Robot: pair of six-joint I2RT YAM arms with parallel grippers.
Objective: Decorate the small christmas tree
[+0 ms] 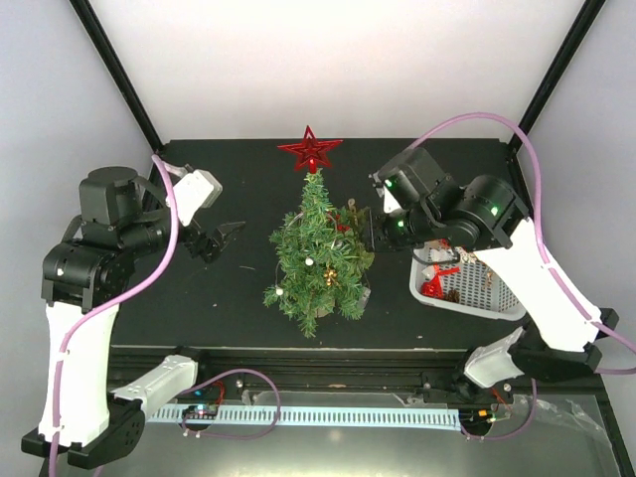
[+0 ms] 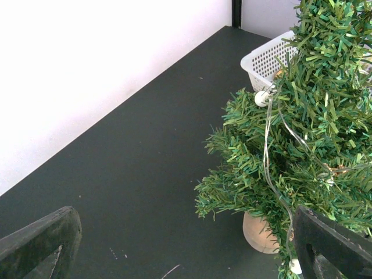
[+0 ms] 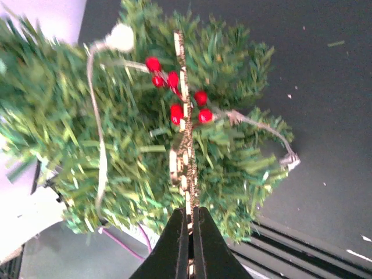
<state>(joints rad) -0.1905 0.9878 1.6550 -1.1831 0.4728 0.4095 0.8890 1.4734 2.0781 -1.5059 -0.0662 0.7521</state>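
The right hand (image 3: 189, 214) pinches a gold ornament (image 3: 185, 145) at the tree (image 1: 316, 253); left hand (image 1: 224, 239) spread.

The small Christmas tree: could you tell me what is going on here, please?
The right gripper is shut on a thin gold ornament, holding it against the small christmas tree beside red berries. The left gripper hangs open and empty left of the tree. A red star already tops it.

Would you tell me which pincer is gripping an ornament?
The right pincer, shut on a thin gold ornament at the christmas tree; the left pincer stands open.
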